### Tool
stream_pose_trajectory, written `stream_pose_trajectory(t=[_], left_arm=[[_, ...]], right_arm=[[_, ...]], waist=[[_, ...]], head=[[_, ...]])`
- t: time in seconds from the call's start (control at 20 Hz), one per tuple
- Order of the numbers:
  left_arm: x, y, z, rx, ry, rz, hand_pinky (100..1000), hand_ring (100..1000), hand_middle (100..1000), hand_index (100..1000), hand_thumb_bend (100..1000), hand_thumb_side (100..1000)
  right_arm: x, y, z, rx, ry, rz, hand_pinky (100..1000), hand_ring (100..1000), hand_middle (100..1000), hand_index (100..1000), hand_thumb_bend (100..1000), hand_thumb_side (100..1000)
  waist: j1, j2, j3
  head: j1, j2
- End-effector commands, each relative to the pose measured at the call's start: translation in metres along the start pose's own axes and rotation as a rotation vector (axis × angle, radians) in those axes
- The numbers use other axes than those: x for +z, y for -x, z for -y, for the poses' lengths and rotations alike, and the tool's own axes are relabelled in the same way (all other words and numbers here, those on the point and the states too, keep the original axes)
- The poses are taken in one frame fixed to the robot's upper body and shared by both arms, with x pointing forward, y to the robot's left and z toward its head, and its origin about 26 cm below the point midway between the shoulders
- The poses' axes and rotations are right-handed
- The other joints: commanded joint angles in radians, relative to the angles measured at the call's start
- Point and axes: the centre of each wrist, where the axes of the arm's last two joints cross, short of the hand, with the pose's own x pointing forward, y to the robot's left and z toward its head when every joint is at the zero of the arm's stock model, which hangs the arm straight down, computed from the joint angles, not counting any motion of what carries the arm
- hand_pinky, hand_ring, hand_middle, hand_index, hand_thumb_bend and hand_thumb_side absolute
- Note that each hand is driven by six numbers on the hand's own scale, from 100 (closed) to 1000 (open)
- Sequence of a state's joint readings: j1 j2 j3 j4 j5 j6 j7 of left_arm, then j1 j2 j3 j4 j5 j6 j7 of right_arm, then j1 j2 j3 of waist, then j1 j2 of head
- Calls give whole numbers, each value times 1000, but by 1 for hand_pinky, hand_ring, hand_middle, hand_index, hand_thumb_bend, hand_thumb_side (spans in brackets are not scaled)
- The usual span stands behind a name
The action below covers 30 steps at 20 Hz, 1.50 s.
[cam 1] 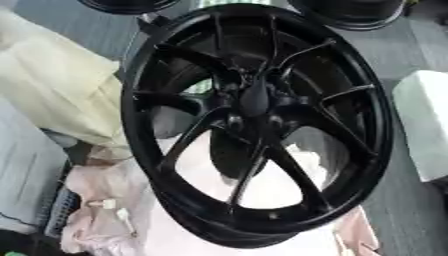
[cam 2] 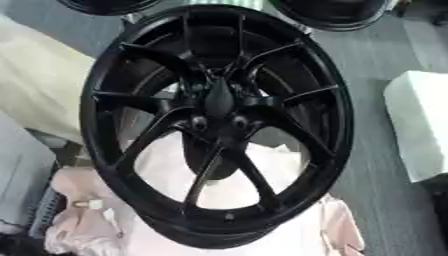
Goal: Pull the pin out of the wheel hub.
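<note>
Wheel hub [cam 1: 254, 125] seemingly filling view, margins slim

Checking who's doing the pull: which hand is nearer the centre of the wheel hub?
Cannot tell left or right: neither hand shows in either view. Only a dark elongated shape lies over the centre of the wheel hub, black on black.

Grey floor [cam 1: 411, 45]: a black wheel hub [cam 1: 254, 125] stands tilted at centre over pale pink and white cloth [cam 1: 105, 210] spread at its near side. Left: a cream padded cover [cam 1: 52, 85]; right: a white block [cam 2: 420, 120]. Far edge: parts of two more black rims [cam 2: 328, 12], cut off by the frame.
</note>
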<state>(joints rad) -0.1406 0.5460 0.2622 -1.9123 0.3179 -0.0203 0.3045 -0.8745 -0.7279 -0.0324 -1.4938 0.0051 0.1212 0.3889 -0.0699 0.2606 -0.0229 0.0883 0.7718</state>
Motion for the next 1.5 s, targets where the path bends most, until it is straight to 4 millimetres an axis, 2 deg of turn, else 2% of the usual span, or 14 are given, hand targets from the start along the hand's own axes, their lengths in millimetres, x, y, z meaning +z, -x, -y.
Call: stream_pose_trajectory(t=[0.05, 0.2, 0.3, 0.4, 0.45, 0.5, 0.55, 0.75, 0.8, 0.9, 1.0, 1.05, 1.2, 1.5], left_arm=[[-6, -11, -3, -7, -1, 45, 481, 499, 523, 639, 100, 767], [-6, -12, -3, -4, -9, 52, 481, 499, 523, 639, 100, 765], [-7, -12, -3, -2, -15, 59, 481, 499, 523, 639, 100, 764], [-7, -13, -3, 0, -20, 63, 481, 499, 523, 639, 100, 764], [-7, -13, -3, 1, -21, 65, 481, 499, 523, 639, 100, 764], [-8, -13, -3, 2, -22, 68, 481, 499, 523, 639, 100, 764], [-8, -14, -3, 3, -22, 70, 481, 499, 523, 639, 100, 765], [-8, -14, -2, 8, -25, 73, 482, 499, 523, 639, 100, 763], [-9, -14, -1, 11, -23, 76, 482, 499, 523, 639, 100, 762], [-10, -15, 0, 15, -20, 80, 482, 499, 523, 639, 100, 761], [-10, -16, 1, 19, -16, 83, 483, 499, 523, 638, 100, 761], [-11, -16, 2, 21, -13, 84, 483, 499, 523, 638, 100, 760], [-13, -18, 5, 31, 0, 91, 484, 500, 523, 639, 100, 757], [-20, -25, 17, 75, 50, 116, 486, 500, 524, 639, 100, 752]], right_arm=[[37, 5, 49, 61, 159, -70, 583, 449, 187, 393, 397, 100], [73, 24, 60, 116, 260, -160, 597, 461, 206, 409, 400, 100], [99, 40, 56, 187, 299, -226, 622, 495, 256, 469, 406, 100], [123, 56, 45, 269, 304, -273, 662, 581, 367, 565, 408, 121], [134, 63, 38, 315, 288, -290, 722, 721, 559, 719, 498, 387], [145, 69, 31, 365, 258, -297, 752, 773, 652, 777, 578, 479], [154, 75, 25, 402, 229, -303, 800, 861, 781, 838, 589, 562], [183, 90, 9, 446, 202, -324, 825, 908, 845, 873, 436, 769], [187, 90, 8, 437, 228, -319, 820, 904, 842, 872, 427, 761], [187, 86, 7, 404, 295, -294, 806, 889, 824, 859, 443, 619], [183, 77, 9, 357, 377, -259, 778, 846, 770, 829, 529, 504], [179, 72, 11, 320, 428, -231, 739, 779, 644, 753, 542, 361], [161, 46, 13, 134, 606, -82, 680, 657, 524, 657, 477, 224], [120, -7, 2, -159, 753, 176, 680, 616, 492, 615, 420, 158]], waist=[[10, -19, -1], [17, -11, 2], [23, -3, 5], [29, 5, 7], [32, 10, 7], [35, 14, 7], [37, 17, 5], [51, 25, -17], [54, 26, -22], [58, 27, -32], [61, 27, -40], [63, 27, -45], [66, 26, -58], [74, 31, -47]], head=[[12, -2], [14, -2], [18, -2], [25, -2], [29, -2], [32, -2], [35, -2], [51, -2], [53, -2], [54, -2], [54, -2], [54, -2], [53, -2], [31, -2]])
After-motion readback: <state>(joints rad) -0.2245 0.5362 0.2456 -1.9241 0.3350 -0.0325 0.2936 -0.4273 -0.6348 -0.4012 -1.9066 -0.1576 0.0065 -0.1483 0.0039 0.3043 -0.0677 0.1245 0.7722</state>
